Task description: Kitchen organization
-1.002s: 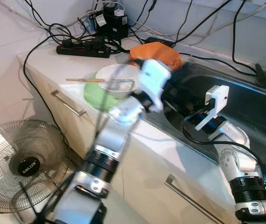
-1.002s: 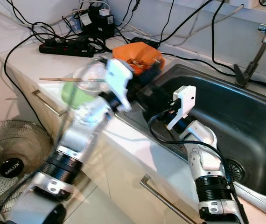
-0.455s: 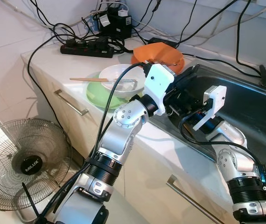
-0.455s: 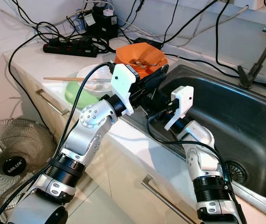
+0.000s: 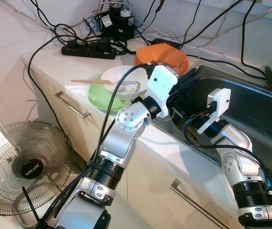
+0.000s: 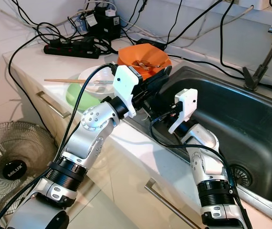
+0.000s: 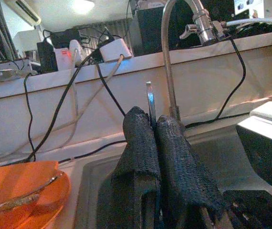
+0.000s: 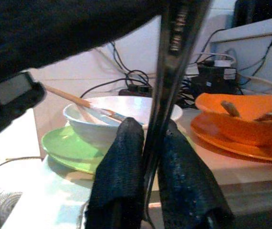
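Over the near-left corner of the steel sink [image 5: 265,112], my left gripper [image 5: 183,89] is above my right gripper [image 5: 186,106], their tips apart. In the left wrist view the left gripper [image 7: 154,120] is shut on a thin metal utensil [image 7: 149,98] that stands up between its pads. The right gripper [image 8: 150,130] is also shut on a metal utensil handle [image 8: 174,43] that runs up past the camera. An orange bowl [image 5: 162,53] with utensils inside sits just behind them. On the counter to the left, a white bowl [image 5: 119,78] with a chopstick [image 5: 86,81] rests on a green plate [image 5: 98,97].
A black power strip [image 5: 88,50] and tangled cables lie at the back of the counter. The faucet [image 6: 269,45] rises at the sink's far right. A floor fan [image 5: 26,167] stands below on the left. Drawer handles [image 5: 71,106] stick out from the cabinet front.
The left arm, blurred a second ago, has gone still with its fingers above the right gripper. In the last half second almost nothing has moved.
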Motion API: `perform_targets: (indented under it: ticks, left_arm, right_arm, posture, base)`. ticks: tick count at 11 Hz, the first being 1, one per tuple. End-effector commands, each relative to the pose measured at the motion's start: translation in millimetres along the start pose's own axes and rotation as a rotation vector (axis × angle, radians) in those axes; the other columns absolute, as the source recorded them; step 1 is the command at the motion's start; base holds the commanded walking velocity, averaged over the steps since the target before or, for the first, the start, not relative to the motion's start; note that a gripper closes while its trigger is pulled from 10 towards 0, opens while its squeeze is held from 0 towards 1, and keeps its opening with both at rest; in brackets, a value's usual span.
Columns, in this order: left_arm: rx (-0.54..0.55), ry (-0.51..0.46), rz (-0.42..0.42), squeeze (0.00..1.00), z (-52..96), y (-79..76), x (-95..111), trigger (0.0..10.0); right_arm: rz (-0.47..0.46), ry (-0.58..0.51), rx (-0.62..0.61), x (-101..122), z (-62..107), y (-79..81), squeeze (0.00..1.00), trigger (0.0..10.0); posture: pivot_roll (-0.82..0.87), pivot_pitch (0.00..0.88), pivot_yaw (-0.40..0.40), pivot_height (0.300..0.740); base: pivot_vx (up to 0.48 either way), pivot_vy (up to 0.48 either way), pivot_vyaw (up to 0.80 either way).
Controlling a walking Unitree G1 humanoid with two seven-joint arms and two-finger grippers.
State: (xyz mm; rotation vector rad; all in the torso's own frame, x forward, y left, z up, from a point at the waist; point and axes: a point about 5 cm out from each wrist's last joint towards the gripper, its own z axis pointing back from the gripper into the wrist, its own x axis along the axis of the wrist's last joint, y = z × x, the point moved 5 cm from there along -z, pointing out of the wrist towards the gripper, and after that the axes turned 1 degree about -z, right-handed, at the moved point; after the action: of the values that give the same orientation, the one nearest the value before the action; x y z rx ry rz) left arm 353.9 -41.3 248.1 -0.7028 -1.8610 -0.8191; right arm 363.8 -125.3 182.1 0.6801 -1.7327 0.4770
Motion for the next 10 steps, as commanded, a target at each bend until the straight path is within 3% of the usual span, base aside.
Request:
perform_targets:
  ticks: [1,6,7,10]
  left_arm:
    - [0.006,-0.034,-0.032,0.0,-3.0,2.3,11,10.0]
    - [0.032,-0.042,-0.043,0.0,-3.9,7.6,14,10.0]
    - [0.036,-0.042,-0.035,1.0,-3.7,8.3,13,10.0]
    - [0.034,-0.053,-0.017,1.0,-3.2,7.9,14,10.0]
  right_arm:
    - [0.015,0.004,-0.003,0,0.1,-1.5,0.0,0.0]
    - [0.022,0.007,-0.017,-2,-1.1,-3.6,0.0,0.0]
    - [0.022,0.004,-0.023,-1,-1.6,-4.4,0.0,0.0]
    - [0.039,-0.025,-0.116,5,-1.9,-19.2,0.0,0.0]
  posture:
    - [0.19,0.0,0.006,0.74]
    - [0.19,0.0,0.003,0.74]
    - [0.19,0.0,0.002,0.74]
    - [0.19,0.0,0.001,0.74]
  base:
    - [0.0,0.0,0.0]
    - [0.0,0.0,0.0]
    - [0.0,0.0,0.0]
    - [0.0,0.0,0.0]
